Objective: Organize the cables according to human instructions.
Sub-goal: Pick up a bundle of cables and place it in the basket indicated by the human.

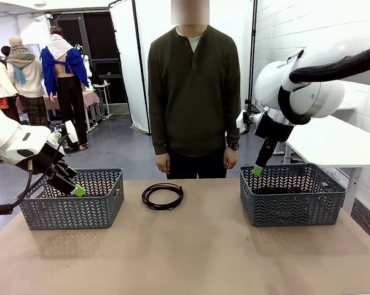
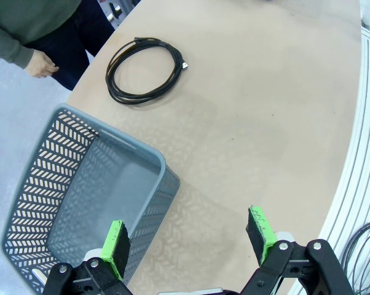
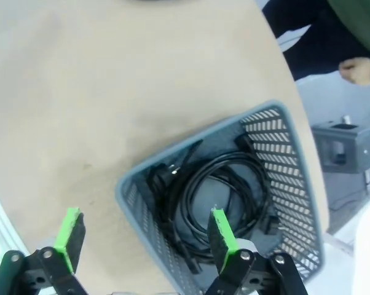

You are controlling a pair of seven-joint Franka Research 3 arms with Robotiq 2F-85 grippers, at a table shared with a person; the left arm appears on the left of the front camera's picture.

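Note:
One coiled black cable (image 1: 162,196) lies on the table's far middle, in front of the person (image 1: 194,92), whose hands hang at their sides. The left wrist view shows this cable (image 2: 145,70) far beyond my fingers. More coiled cables (image 3: 219,196) with chunky plugs lie inside the right grey basket (image 1: 292,206). My right gripper (image 1: 258,169) hangs open just above that basket's near-left rim; in its wrist view the right gripper (image 3: 145,236) holds nothing. My left gripper (image 1: 75,187) hovers open over the left basket (image 1: 74,212); the left gripper (image 2: 188,239) straddles the basket's wall (image 2: 151,203).
The left basket's inside (image 2: 80,203) looks bare. Between the two baskets the brown tabletop (image 1: 185,252) is open apart from the coil. A person's hand (image 2: 40,62) hangs past the far table edge. A white table (image 1: 338,144) stands at the right.

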